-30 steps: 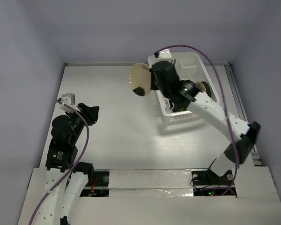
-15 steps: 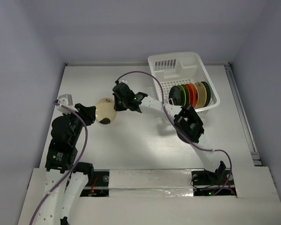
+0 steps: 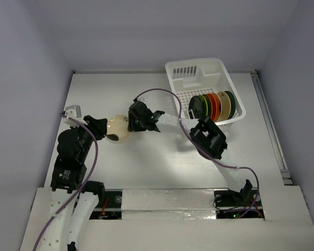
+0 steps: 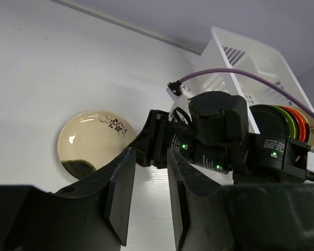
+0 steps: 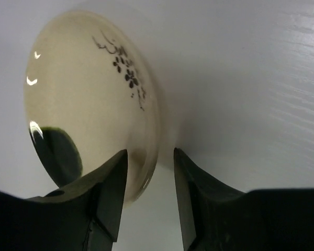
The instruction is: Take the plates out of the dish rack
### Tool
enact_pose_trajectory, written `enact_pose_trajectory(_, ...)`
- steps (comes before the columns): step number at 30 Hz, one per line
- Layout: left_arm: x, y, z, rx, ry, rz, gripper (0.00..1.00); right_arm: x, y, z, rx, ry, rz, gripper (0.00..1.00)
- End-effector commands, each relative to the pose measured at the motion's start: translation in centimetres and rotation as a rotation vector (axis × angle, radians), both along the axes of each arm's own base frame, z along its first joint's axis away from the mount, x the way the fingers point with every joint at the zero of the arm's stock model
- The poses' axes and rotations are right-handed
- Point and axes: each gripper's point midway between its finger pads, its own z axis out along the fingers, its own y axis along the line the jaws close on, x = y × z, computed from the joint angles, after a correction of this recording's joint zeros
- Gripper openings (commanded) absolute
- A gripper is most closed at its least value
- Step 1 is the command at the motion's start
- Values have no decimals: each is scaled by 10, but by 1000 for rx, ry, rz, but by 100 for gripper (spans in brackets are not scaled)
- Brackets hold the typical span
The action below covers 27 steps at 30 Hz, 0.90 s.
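A beige plate (image 3: pixel 118 128) with a dark flower sprig and a dark green patch lies on the table at middle left; it also shows in the left wrist view (image 4: pixel 91 141). My right gripper (image 3: pixel 130 124) is at its right rim. In the right wrist view the plate (image 5: pixel 89 104) has its rim between the parted fingers, with a gap on the right side, so the gripper (image 5: pixel 149 178) is open. My left gripper (image 3: pixel 102 125) is open and empty just left of the plate. The white dish rack (image 3: pixel 199 70) at the back right holds several upright plates (image 3: pixel 213 106).
The right arm (image 3: pixel 209 137) stretches across the table's middle from its base at the front right. Its purple cable (image 3: pixel 162 97) loops above it. A metal rail (image 3: pixel 269 120) runs along the table's right edge. Walls close in the back and both sides.
My right arm carried the beige plate from the rack leftward and down to the table beside my left gripper. In the last half second it settled lower. The left arm stayed put.
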Motion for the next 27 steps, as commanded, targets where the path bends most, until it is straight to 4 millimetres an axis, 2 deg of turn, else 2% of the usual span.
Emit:
enact_pose_trajectory(1,2,-4,11,-11,-38,-18,27,4,10,33,84,-51,8,46)
enact_pose_trajectory(3,2,-4,11,-12,-38,-18,27,3,6,43,78,-68,13,47)
enact_pose_trajectory(4,2,-4,11,-12,-38,-18,27,3,5,49,80,-74,16,51)
enact_pose_trajectory(5,2,-4,11,-12,-38,-16,27,2,2,66,84,-96,23,51)
enact_pose_trajectory(8,2,-4,11,-12,-35,-16,27,-1,-9,95,83,-146,32,57)
enact_pose_trajectory(9,2,-4,12,-12,-38,-16,27,-3,-15,126,109,-186,33,57)
enact_pose_trajectory(11,2,-3,11,-10,-35,-15,27,-3,-36,149,78,-253,9,58)
enact_pose_trajectory(12,2,-4,11,-11,-33,-15,27,-6,-50,191,109,-320,-11,51)
enact_pose_trajectory(13,2,-4,11,-11,-33,-15,27,-9,-65,193,79,-343,-29,42)
enact_pose_trajectory(15,2,-4,11,-12,-36,-19,27,-1,-105,212,22,-409,-102,20)
enact_pose_trajectory(16,2,-5,11,-11,-38,-21,27,5,-135,237,33,-444,-156,4)
enact_pose_trajectory(17,2,-5,11,-11,-36,-23,27,5,-160,224,-36,-432,-185,0)
enact_pose_trajectory(18,2,-6,11,-12,-38,-27,27,8,-181,223,-73,-435,-220,0)
enact_pose_trajectory(19,2,-6,12,-13,-41,-29,27,13,-210,233,-98,-453,-282,0)
enact_pose_trajectory(20,1,-6,12,-13,-42,-30,28,12,-237,218,-190,-436,-327,0)
enact_pose_trajectory(22,2,-6,11,-10,-40,-29,27,15,-276,207,-271,-408,-392,0)
enact_pose_trajectory(23,2,-6,12,-11,-41,-29,27,14,-291,208,-298,-414,-420,0)
enact_pose_trajectory(24,2,-6,11,-11,-39,-29,27,13,-303,197,-336,-394,-432,1)
enact_pose_trajectory(25,2,-6,12,-11,-41,-30,27,13,-312,193,-359,-383,-446,11)
enact_pose_trajectory(26,1,-6,12,-11,-41,-29,28,14,-328,185,-401,-358,-466,16)
enact_pose_trajectory(27,2,-6,12,-11,-42,-27,27,14,-335,177,-435,-339,-476,21)
